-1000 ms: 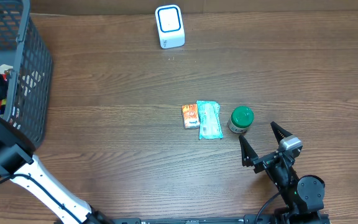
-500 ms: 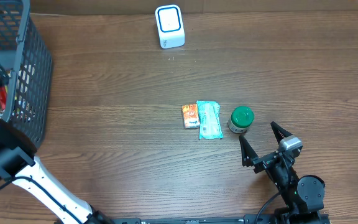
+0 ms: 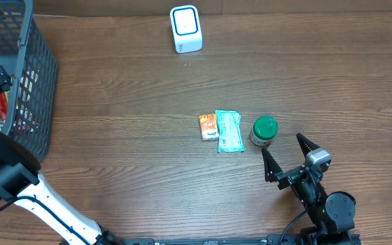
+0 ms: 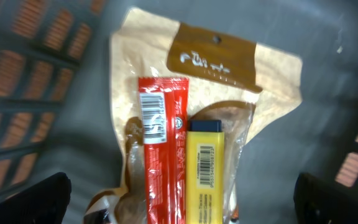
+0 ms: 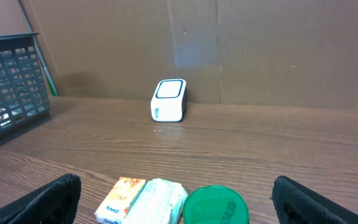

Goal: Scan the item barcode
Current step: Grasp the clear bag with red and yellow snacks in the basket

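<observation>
Left gripper (image 4: 179, 193) inside basket (image 3: 38, 75), jaws spread wide, empty. On basket floor: red packet (image 4: 162, 146) and yellow box (image 4: 205, 177), side by side atop tan pouch (image 4: 229, 87). Best approach, likely: centre over one item, close across narrow side, leave barcode uncovered. Right gripper (image 3: 282, 145) well apart from basket, wide open, empty. Items' lower ends cut off.
</observation>
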`<state>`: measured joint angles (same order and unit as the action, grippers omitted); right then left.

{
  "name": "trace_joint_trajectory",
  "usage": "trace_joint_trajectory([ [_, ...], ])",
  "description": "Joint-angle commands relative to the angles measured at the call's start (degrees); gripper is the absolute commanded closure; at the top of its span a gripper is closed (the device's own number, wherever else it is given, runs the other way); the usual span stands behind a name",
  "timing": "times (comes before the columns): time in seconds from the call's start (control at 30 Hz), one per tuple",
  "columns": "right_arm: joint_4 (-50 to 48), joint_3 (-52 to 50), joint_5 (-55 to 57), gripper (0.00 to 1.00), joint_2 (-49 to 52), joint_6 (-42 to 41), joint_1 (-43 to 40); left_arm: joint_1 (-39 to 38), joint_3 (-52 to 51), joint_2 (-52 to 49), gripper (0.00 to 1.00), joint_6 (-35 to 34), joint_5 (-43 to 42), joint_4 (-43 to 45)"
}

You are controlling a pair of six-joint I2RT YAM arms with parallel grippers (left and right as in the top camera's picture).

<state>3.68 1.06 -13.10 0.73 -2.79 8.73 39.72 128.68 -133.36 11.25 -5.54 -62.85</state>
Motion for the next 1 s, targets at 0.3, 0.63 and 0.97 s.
trace_joint_trajectory([
  [0.3,-0.3,-0.6,0.4,0.0,-0.6,0.2,0.2,0.0,-16.9,-1.3,0.0,5.5,-1.4,12.5],
  [0.63,-0.3,-0.6,0.4,0.0,-0.6,0.2,0.2,0.0,-23.9,-1.2,0.38,5.5,-1.3,18.1],
  [0.97,-0.3,-0.6,0.4,0.0,-0.6,0.2,0.2,0.0,-15.9,0.0,0.79,0.3,-1.6,12.1],
])
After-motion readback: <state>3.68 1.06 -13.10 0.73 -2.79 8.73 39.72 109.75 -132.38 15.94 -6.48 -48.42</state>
